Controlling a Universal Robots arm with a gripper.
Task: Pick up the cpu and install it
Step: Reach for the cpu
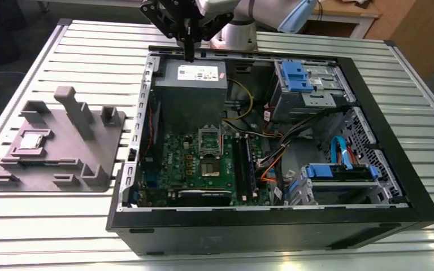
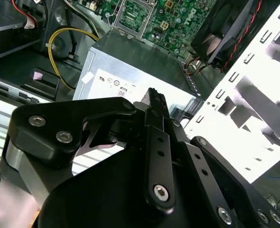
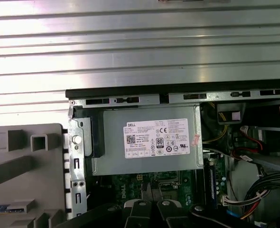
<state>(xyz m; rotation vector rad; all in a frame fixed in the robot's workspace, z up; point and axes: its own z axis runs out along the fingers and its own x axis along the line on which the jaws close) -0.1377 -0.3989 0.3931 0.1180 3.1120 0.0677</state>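
Working over a ribbed silver aluminium bench [image 1: 293, 42], with a black open-sided computer case [image 1: 398, 169] lying on it toward the exterior view's right and a large grey plastic fixture [image 1: 66, 169] set just beside the case toward the exterior view's left.

Hovering with the black two-fingered claw [image 1: 189, 55] above the far side of the case, over the grey sheet-metal power-supply box [image 1: 190, 84]. Clenched on nothing, judging by the second wrist view, where the claw [image 2: 155, 102] shows its fingers pressed together above that box.

Not yet picked up: the cpu [image 1: 34, 141], a small flat square chip with a silver-grey metal top, resting in a shallow seat on the fixture. Lying well apart from the claw, off toward the exterior view's left and nearer the camera. No long axis to speak of, being square and flat with its top face upward and uncovered.

Bounded on the far side and toward the case by upright grey posts [image 1: 74, 110] of the fixture, the tallest standing roughly between chip and claw. Open above.

Waiting inside the case: the rectangular metal-framed socket [image 1: 209, 141] on the green motherboard [image 1: 202, 169], just nearer than the power-supply box, crowded by cables toward the exterior view's right.
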